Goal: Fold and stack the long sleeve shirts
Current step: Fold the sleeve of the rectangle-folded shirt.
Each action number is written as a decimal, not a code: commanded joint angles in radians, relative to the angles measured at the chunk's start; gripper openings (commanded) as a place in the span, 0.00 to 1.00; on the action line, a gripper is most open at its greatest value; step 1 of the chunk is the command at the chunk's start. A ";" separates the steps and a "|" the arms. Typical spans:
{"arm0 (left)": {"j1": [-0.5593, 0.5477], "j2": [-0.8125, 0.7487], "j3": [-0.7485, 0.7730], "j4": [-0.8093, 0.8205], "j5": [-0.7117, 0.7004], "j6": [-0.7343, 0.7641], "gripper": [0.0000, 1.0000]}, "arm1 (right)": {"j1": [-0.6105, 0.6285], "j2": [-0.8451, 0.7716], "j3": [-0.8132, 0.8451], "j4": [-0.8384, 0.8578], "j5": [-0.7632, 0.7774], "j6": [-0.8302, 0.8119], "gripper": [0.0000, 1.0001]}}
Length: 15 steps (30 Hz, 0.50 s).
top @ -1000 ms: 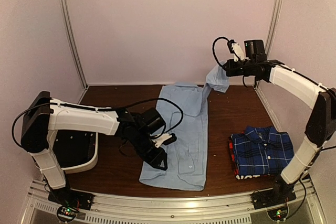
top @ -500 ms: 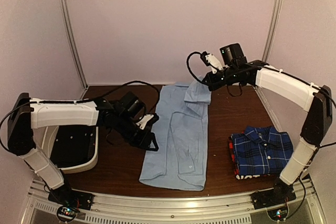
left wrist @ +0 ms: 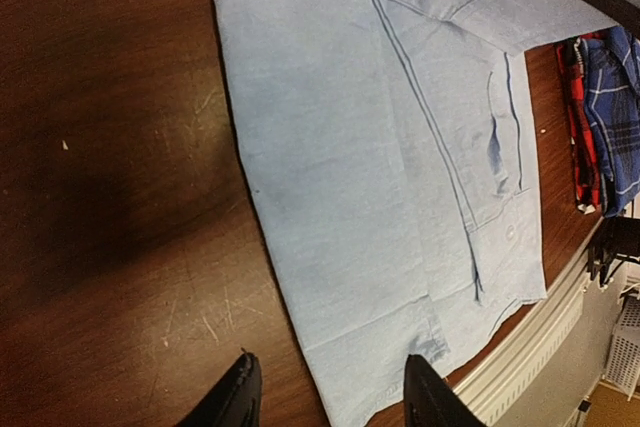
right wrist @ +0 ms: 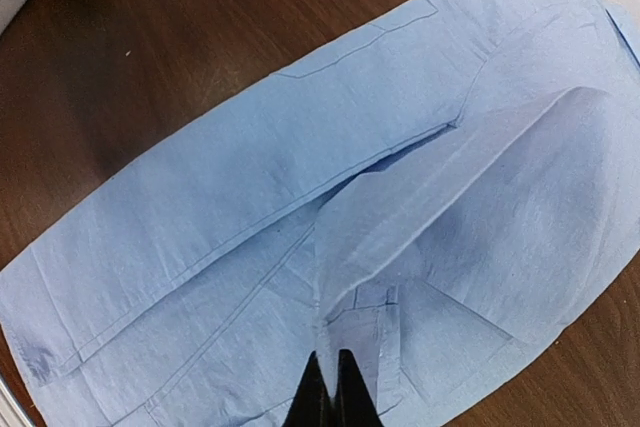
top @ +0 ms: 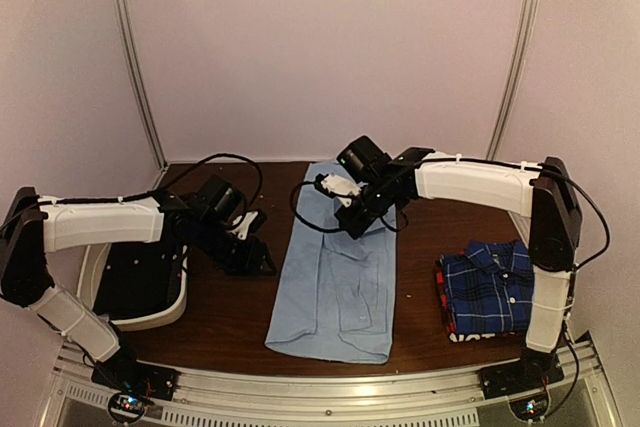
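Note:
The plain light blue shirt [top: 335, 282] lies flat down the middle of the table, long and narrow. My right gripper [top: 352, 221] is shut on a fold of its sleeve cloth [right wrist: 345, 322] and holds it over the upper part of the shirt [right wrist: 200, 197]. My left gripper [top: 262, 265] is open and empty, low over the bare wood just left of the shirt; its fingertips [left wrist: 245, 387] straddle the shirt's left edge [left wrist: 330, 247]. The folded blue-and-navy plaid shirt [top: 498, 287] lies at the right on a red/black one [top: 443, 309].
A white plastic bin with black lining [top: 135, 287] stands at the left under my left arm. The metal rail [top: 330, 382] runs along the table's near edge. The plaid stack also shows at the right edge of the left wrist view [left wrist: 605, 117].
My right gripper has carried the sleeve from the back right down and left over the shirt's body. My left gripper has drawn back to the left, off the shirt.

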 commanded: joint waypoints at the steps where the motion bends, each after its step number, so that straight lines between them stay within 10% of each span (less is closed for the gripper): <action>1: 0.014 -0.019 -0.013 0.064 -0.009 -0.012 0.50 | 0.056 -0.002 0.091 -0.121 0.095 -0.026 0.02; 15: 0.025 0.010 -0.009 0.093 0.018 0.004 0.49 | 0.166 -0.015 0.264 -0.360 0.300 -0.006 0.05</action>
